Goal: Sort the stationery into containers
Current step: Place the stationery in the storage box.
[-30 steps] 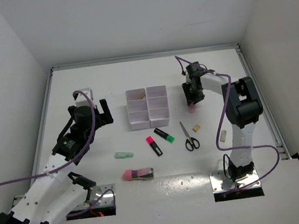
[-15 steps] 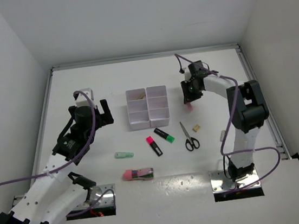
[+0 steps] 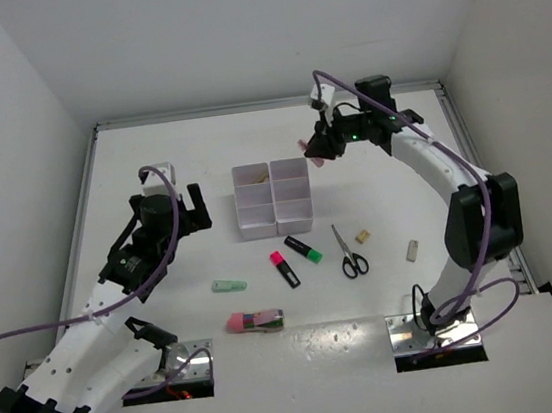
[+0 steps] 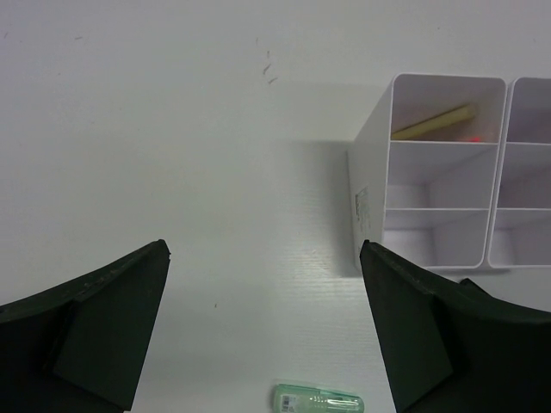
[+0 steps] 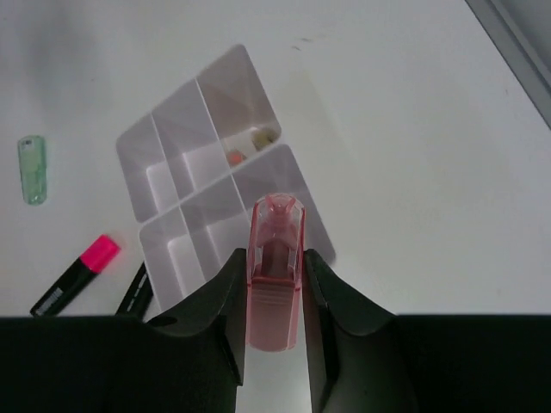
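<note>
Looking down from above, I see a pink case (image 3: 255,321) at bottom centre, with a mint eraser (image 3: 229,285) just above it. Mid-frame lie a pink-tipped highlighter (image 3: 285,268), a green-tipped highlighter (image 3: 302,249), scissors (image 3: 348,254), and a beige bit (image 3: 361,237) to their right. Higher up sits the white tray (image 3: 259,231). My left gripper (image 3: 184,210) hangs left of it, fingers spread wide, holding nothing. My right gripper (image 3: 317,151), upper centre, clenches a pink translucent piece (image 5: 275,232) over the tray's far right corner.
</note>
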`<action>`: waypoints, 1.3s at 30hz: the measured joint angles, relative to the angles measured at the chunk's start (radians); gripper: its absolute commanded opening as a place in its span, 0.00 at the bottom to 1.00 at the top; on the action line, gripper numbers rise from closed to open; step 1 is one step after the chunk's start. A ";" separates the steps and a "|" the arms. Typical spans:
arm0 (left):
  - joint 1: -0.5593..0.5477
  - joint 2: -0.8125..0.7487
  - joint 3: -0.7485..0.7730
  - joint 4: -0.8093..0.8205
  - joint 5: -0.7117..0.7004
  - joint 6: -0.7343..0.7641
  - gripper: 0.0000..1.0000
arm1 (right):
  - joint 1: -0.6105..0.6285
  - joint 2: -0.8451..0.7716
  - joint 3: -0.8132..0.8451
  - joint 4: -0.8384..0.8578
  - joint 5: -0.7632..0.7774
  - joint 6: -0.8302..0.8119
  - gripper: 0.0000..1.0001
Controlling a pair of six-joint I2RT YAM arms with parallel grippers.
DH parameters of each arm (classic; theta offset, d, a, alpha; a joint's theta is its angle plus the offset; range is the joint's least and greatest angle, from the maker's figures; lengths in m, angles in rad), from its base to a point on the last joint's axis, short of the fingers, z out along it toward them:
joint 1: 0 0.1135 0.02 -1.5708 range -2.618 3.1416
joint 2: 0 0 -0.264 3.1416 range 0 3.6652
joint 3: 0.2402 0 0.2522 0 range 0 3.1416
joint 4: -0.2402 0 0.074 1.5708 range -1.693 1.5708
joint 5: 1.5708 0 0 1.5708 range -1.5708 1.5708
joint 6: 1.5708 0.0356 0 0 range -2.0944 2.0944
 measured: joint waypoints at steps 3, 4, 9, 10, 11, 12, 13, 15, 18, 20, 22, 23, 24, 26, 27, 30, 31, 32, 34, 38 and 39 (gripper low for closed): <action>0.000 0.003 0.000 0.000 0.002 0.000 0.99 | 0.034 0.105 0.119 -0.069 -0.066 -0.132 0.03; 0.000 0.003 0.000 0.000 0.003 0.000 0.99 | 0.044 0.133 0.149 -0.083 -0.077 -0.172 0.01; 0.000 0.010 0.000 0.000 0.004 0.002 0.99 | 0.088 0.168 0.195 -0.136 -0.095 -0.369 0.00; 0.000 0.011 0.000 0.000 0.003 0.002 0.99 | 0.095 0.173 0.208 -0.151 -0.092 -0.407 0.00; 0.000 0.011 0.000 0.000 0.003 0.003 0.99 | 0.103 0.182 0.230 -0.172 -0.091 -0.445 0.00; 0.000 0.011 0.000 0.000 0.003 0.003 0.99 | 0.110 0.195 0.257 -0.196 -0.088 -0.493 0.00; 0.000 0.011 0.000 0.000 0.003 0.003 0.99 | 0.116 0.206 0.281 -0.215 -0.082 -0.536 0.00; 0.000 0.011 0.000 0.000 0.003 0.003 0.99 | 0.130 0.214 0.296 -0.236 -0.060 -0.615 0.00; 0.000 0.012 0.000 0.000 0.003 0.003 0.99 | 0.151 0.215 0.286 -0.263 -0.013 -0.706 0.00; 0.000 0.015 0.000 0.000 0.003 0.003 0.99 | 0.165 0.221 0.282 -0.272 0.012 -0.747 0.00; 0.000 0.020 0.000 0.000 0.003 0.003 0.99 | 0.175 0.235 0.281 -0.273 0.028 -0.775 0.00; 0.000 0.021 0.000 0.000 0.003 0.003 0.99 | 0.180 0.242 0.277 -0.272 0.038 -0.787 0.01; 0.000 0.022 0.000 0.000 0.003 0.003 0.99 | 0.184 0.249 0.274 -0.271 0.045 -0.795 0.01; 0.000 0.023 0.000 0.000 0.003 0.003 0.99 | 0.190 0.262 0.264 -0.272 0.064 -0.808 0.05; 0.000 0.023 0.000 0.000 0.003 0.003 0.99 | 0.192 0.268 0.262 -0.273 0.072 -0.812 0.07; 0.000 0.023 0.000 0.000 0.004 0.003 0.99 | 0.198 0.285 0.262 -0.273 0.098 -0.821 0.12; 0.000 0.023 0.000 0.000 0.003 0.003 0.99 | 0.199 0.290 0.262 -0.272 0.105 -0.823 0.15; 0.000 0.023 0.000 0.000 0.004 0.003 0.99 | 0.199 0.294 0.262 -0.269 0.113 -0.824 0.22; 0.000 0.023 0.000 0.000 0.006 0.003 0.99 | 0.200 0.299 0.256 -0.268 0.122 -0.825 0.31; 0.000 0.023 0.000 0.000 0.010 0.004 0.99 | 0.200 0.300 0.241 -0.261 0.134 -0.831 0.41; 0.000 0.023 0.000 0.000 0.015 0.006 0.95 | 0.201 0.300 0.235 -0.257 0.136 -0.832 0.43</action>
